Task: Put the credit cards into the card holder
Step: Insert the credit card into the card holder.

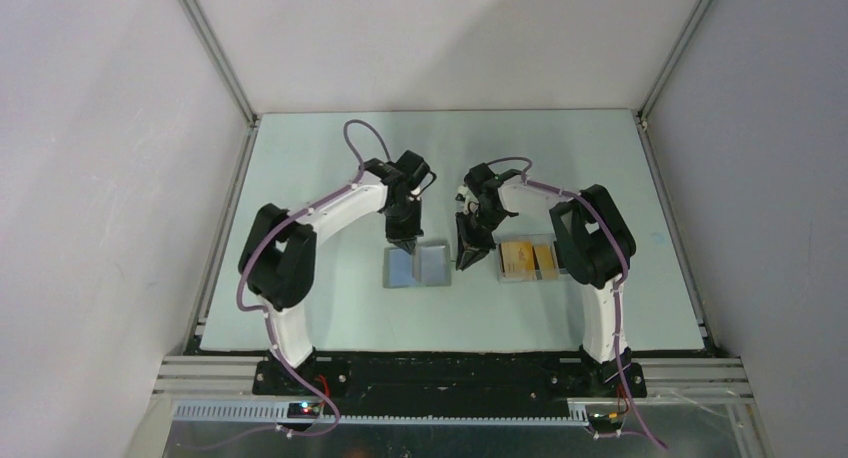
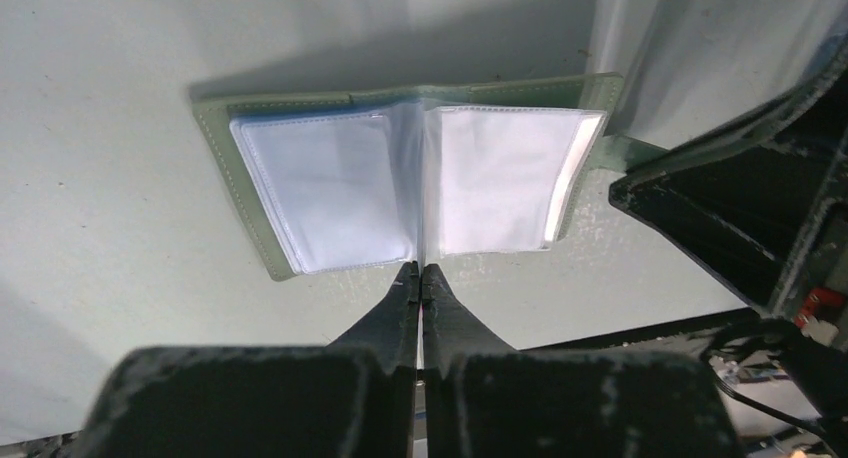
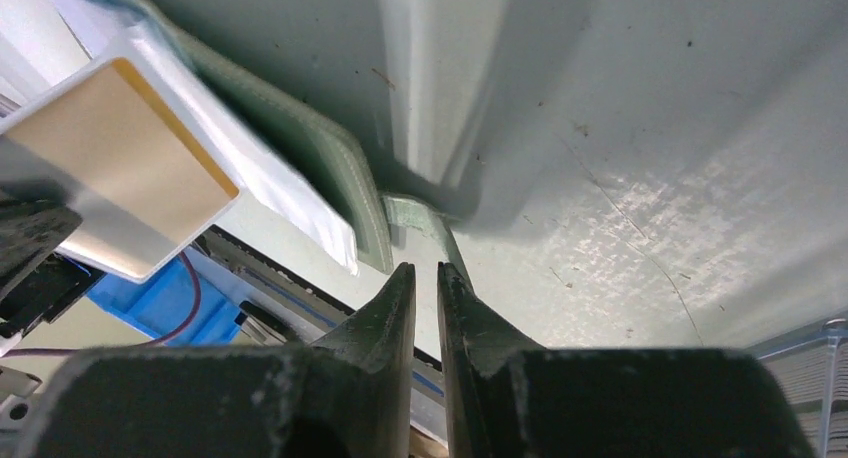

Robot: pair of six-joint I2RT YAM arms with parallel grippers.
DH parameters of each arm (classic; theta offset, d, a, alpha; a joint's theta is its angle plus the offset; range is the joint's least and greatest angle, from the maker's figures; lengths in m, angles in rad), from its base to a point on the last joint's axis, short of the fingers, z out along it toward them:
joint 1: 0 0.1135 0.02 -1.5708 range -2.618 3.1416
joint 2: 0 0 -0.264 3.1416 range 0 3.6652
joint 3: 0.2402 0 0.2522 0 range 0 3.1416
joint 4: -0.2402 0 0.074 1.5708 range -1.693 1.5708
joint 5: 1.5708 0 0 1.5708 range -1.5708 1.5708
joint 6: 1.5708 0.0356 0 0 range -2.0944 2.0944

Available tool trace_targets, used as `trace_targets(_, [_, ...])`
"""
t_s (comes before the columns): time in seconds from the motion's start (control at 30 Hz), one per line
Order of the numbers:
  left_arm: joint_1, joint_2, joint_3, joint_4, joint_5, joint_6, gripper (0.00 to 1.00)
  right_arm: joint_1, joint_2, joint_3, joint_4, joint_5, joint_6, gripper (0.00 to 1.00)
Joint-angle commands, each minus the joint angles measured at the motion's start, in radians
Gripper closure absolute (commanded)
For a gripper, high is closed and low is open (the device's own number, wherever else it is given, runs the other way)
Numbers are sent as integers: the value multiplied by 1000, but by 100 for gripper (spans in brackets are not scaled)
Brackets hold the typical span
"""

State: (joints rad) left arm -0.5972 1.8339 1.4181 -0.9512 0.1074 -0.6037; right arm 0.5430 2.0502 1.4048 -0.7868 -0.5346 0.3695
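Observation:
The card holder (image 1: pixel 418 266) lies open on the table, grey-green outside with clear sleeves (image 2: pixel 330 188) inside. My left gripper (image 2: pixel 420 270) is shut, its tips at the near edge of the holder's spine; in the top view the left gripper (image 1: pixel 405 245) stands over the holder's far edge. My right gripper (image 3: pixel 427 270) is slightly open with nothing between its fingers, just short of the snap tab (image 3: pixel 412 216). An orange-gold credit card (image 3: pixel 120 163) is held upright in my left gripper above the holder. More credit cards (image 1: pixel 517 256) lie to the right.
A clear plastic tray (image 1: pixel 503 275) holding the orange-gold cards sits just right of my right gripper (image 1: pixel 466 263). The right arm's black body (image 2: pixel 740 208) stands close beside the holder's right edge. Grey walls and metal rails enclose the table.

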Motion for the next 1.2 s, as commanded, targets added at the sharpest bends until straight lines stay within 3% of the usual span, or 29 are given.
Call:
trace_targets(0.0, [-39,57,84,-102,-84,17,100,2,-24,7,9,-21,-7,82])
trace_targets(0.23, [-79,126,172,-176,-170,-5,99,-4,-36,-3,36,-80,-3,81])
trace_targets(0.47, [-115,197,263,-205,-141,-28,98,-55,-92,-73,156,-239,52,81])
trace_targets(0.73, [-132,251,300,-232,-158,-52,90,-111,-187,-134,226,-320,112,81])
trace_targets(1.0, [-146,254,341,-217,-89,-61,53,-140,-250,-142,217,-331,117,81])
trace_targets(1.17, [-147,241,325,-145,18,-70,42,-166,-285,-148,197,-327,107,81])
